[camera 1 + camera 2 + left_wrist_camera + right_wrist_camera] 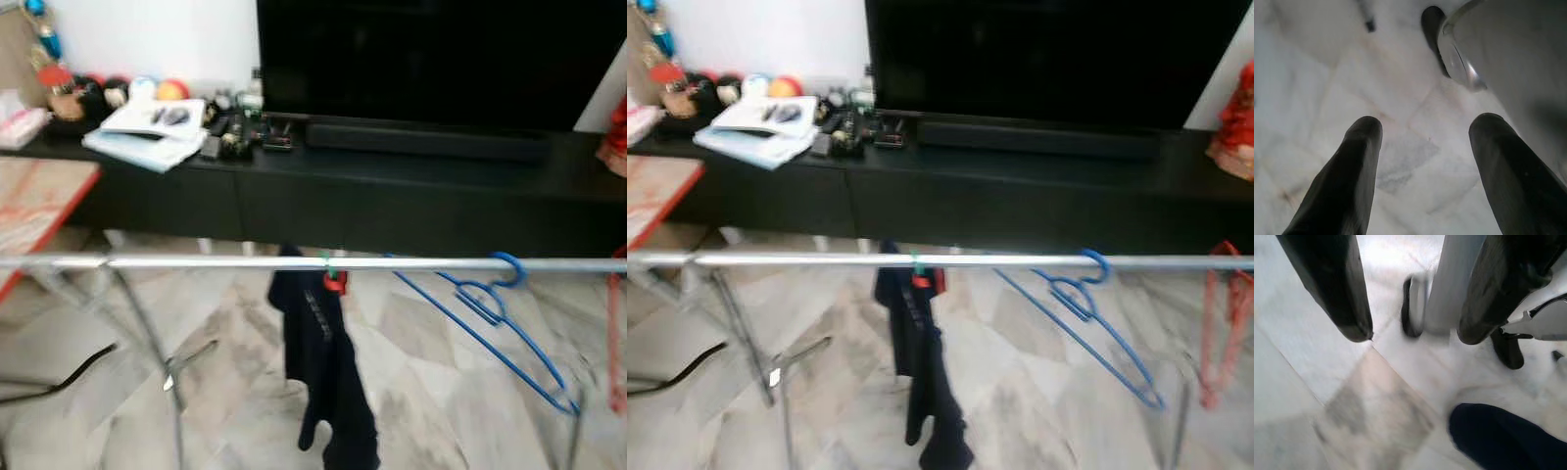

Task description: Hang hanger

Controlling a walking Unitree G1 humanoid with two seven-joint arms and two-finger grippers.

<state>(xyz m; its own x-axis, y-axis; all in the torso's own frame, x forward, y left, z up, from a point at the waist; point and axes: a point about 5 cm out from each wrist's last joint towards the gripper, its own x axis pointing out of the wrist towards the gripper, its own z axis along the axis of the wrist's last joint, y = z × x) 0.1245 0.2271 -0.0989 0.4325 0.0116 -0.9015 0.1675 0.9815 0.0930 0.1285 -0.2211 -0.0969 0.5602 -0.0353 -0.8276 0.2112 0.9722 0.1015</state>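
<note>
A silver rail [245,262] of a drying rack runs level across the head views, cut off by both side edges. The blue hanger [487,311] is hooked over the rail towards the robot's right, its hook resting on the bar and its frame tilted, slanting down to the right; its lower corner is blurred against the marble floor [431,392]. A dark garment [321,367] hangs from the rail near the middle, beside a small red clip [335,282] and a green mark whose nature cannot be made out; the garment's lower end is cut off by the bottom edge. At the far right a red hanger [1223,323] hangs from the rail, only partly in frame and blurred. The rack's legs [147,343] stand below the rail on the left. Behind the rack a black low cabinet [392,196] carries a dark television [441,59], a long dark sound bar [426,139], papers [152,132] and small clutter too blurred to identify. The left gripper [1422,142] points down at the floor with its two fingers spread wide apart and nothing between them; a silver part of the robot lies just beside one finger. The right gripper [1415,335] also points down at the floor, fingers well apart and holding nothing, with a pale upright post [1452,284] and a dark blue shape [1503,438], cut off by the frame edge, beyond them.
</note>
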